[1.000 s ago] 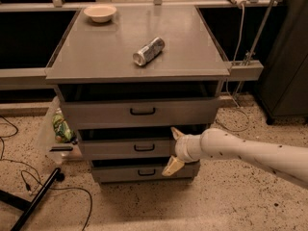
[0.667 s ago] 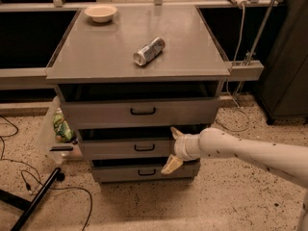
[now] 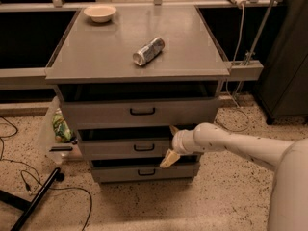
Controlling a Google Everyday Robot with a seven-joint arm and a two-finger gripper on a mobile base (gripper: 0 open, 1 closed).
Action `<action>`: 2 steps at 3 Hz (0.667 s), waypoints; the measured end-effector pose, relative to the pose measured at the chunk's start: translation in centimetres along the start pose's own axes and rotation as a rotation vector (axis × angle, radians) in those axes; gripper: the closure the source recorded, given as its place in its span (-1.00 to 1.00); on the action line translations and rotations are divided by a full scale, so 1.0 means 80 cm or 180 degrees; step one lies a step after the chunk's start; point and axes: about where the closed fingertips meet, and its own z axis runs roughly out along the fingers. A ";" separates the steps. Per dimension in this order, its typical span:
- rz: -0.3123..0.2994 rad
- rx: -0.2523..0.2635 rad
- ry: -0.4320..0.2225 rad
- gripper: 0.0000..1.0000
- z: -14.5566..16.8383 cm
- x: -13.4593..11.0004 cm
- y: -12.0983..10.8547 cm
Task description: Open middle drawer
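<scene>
Smooth white tubular arm [image 3: 236,144] ends in a tan-fingered claw [image 3: 168,146] at the middle drawer [image 3: 120,148].

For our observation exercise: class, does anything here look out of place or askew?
The silver metal can lies on its side on the grey cabinet top. Nothing else stands out; the pincer sits open at the front of the grey metal middle drawer, right of its black handle.

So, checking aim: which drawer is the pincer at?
The middle drawer: the pincer sits at its right end, between the taller top drawer and bottom drawer.
</scene>
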 end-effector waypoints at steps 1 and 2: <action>0.0029 -0.0052 0.0028 -1.00 0.022 0.011 -0.008; 0.0136 -0.0110 0.0083 -1.00 0.038 0.030 -0.004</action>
